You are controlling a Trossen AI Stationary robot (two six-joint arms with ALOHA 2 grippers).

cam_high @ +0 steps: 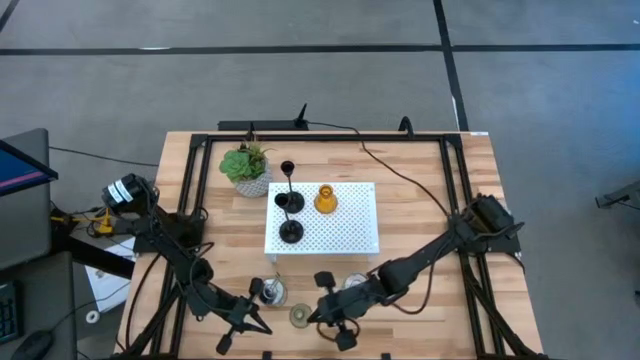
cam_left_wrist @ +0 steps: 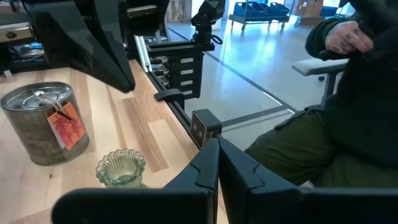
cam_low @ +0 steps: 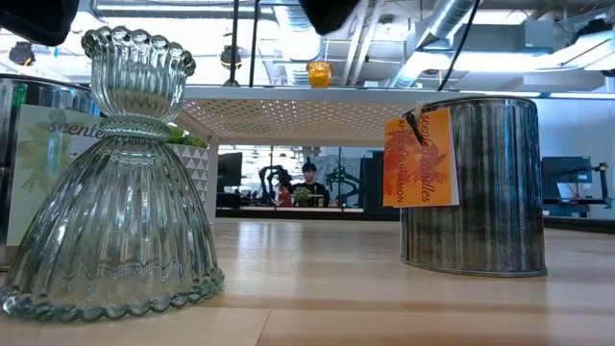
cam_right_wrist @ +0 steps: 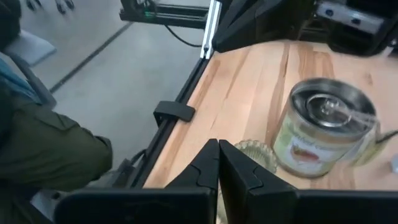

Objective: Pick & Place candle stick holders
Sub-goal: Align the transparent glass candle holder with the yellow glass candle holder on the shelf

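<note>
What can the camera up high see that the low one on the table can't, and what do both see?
Only the high view shows both arms, the left hand and right hand shut, and the black holders. Only the low view shows the orange tag on the tin, the ribs of the glass holder and a person in the room behind. Both show the white platform with the amber holder on it.

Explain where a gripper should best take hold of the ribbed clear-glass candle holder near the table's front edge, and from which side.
Probably from above, closing on the narrow waist of the glass candle holder, just under its scalloped cup. It stands upright, its wide bell-shaped skirt flares too broadly, and tins stand beside it, so overhead is freest.
</note>
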